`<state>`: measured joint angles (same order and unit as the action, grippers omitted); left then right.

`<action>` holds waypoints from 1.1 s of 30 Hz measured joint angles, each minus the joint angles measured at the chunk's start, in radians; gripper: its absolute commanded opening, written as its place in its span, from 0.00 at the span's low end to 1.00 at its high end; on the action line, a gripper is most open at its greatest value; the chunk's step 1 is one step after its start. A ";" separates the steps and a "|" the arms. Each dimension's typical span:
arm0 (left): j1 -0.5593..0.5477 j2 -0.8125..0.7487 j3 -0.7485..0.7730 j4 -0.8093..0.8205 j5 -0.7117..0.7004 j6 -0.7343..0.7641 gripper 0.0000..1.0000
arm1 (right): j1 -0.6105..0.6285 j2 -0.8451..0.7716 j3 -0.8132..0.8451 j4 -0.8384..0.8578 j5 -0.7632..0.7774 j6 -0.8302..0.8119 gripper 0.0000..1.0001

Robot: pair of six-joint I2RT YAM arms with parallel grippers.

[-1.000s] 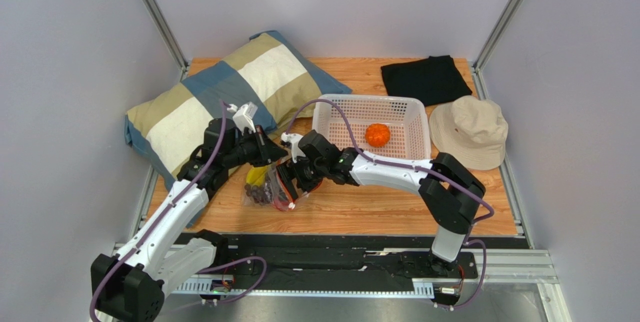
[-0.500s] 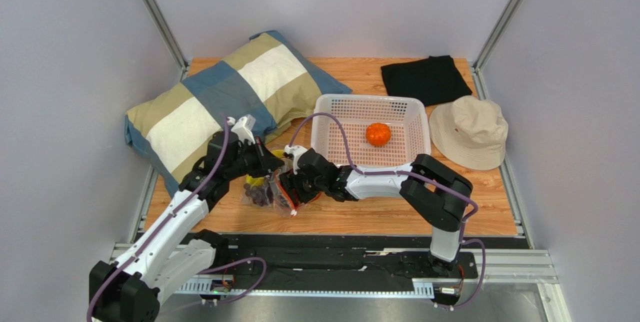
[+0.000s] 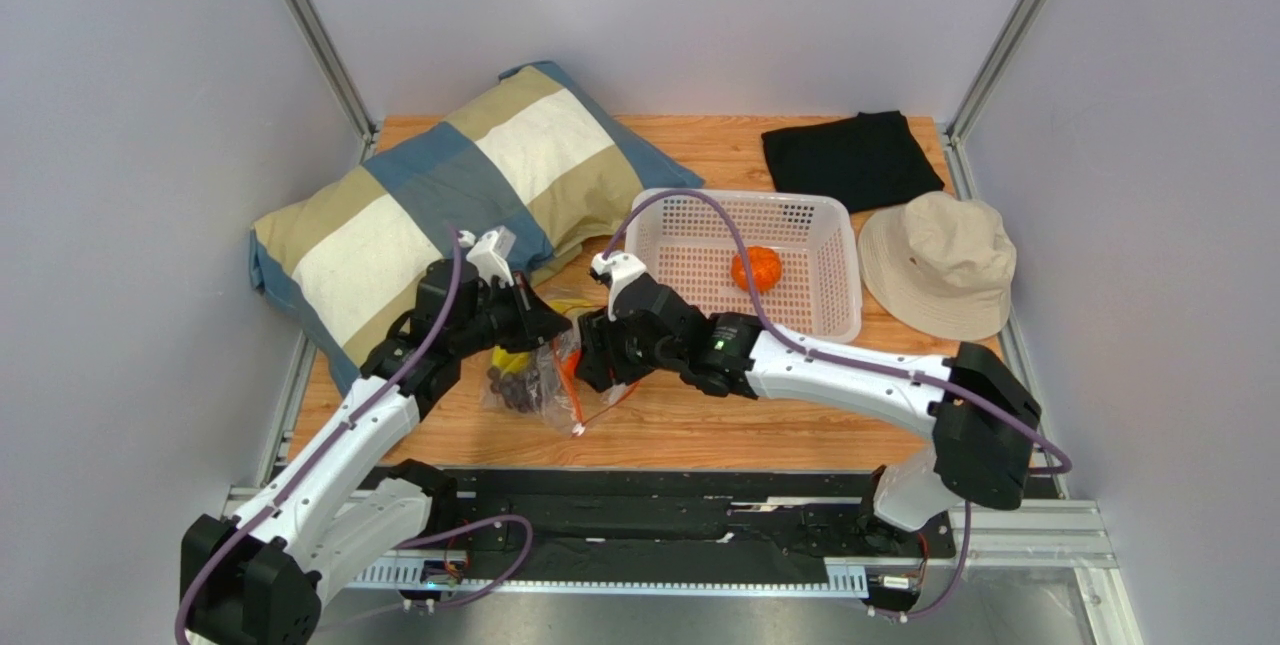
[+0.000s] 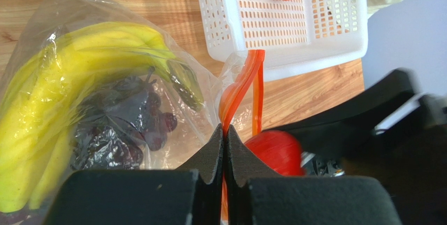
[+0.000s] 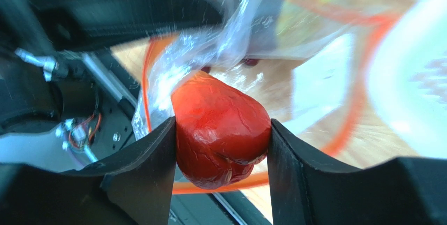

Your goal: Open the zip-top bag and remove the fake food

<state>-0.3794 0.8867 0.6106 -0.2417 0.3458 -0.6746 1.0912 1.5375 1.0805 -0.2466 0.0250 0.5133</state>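
Observation:
The zip-top bag (image 3: 529,383) lies on the wood between the two arms, its mouth open. My left gripper (image 4: 224,132) is shut on the bag's orange-red zipper strip (image 4: 242,83), holding that edge up. A yellow banana bunch (image 4: 78,57) and dark purple grapes (image 4: 121,125) are inside the bag. My right gripper (image 5: 221,131) is at the bag's mouth, both fingers pressed on a small red fruit (image 5: 220,123), which also shows in the left wrist view as the red fruit (image 4: 276,152). An orange round fruit (image 3: 756,269) sits in the white basket.
The white perforated basket (image 3: 744,200) stands just behind and right of the bag. A striped pillow (image 3: 436,195) fills the back left. A black cloth (image 3: 852,158) and a beige hat (image 3: 939,263) lie at the back right.
My right gripper has narrowed onto the red fruit at the bag's mouth, and the right arm's elbow has swung out to the right. The left gripper has kept its hold on the zipper strip.

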 measured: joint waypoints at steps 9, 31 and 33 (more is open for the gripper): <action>0.000 0.000 0.000 0.000 0.022 0.004 0.00 | -0.119 -0.187 0.046 -0.232 0.249 -0.047 0.26; 0.000 0.025 0.068 0.038 0.116 0.003 0.00 | -0.447 0.124 0.130 -0.232 0.293 -0.200 0.84; 0.000 0.030 0.076 0.045 0.124 0.003 0.00 | -0.400 0.070 0.122 -0.241 0.301 -0.211 0.78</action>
<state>-0.3794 0.9165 0.6861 -0.1963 0.4702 -0.6712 0.6914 1.6073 1.2026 -0.4881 0.3264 0.3023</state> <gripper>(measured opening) 0.003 0.845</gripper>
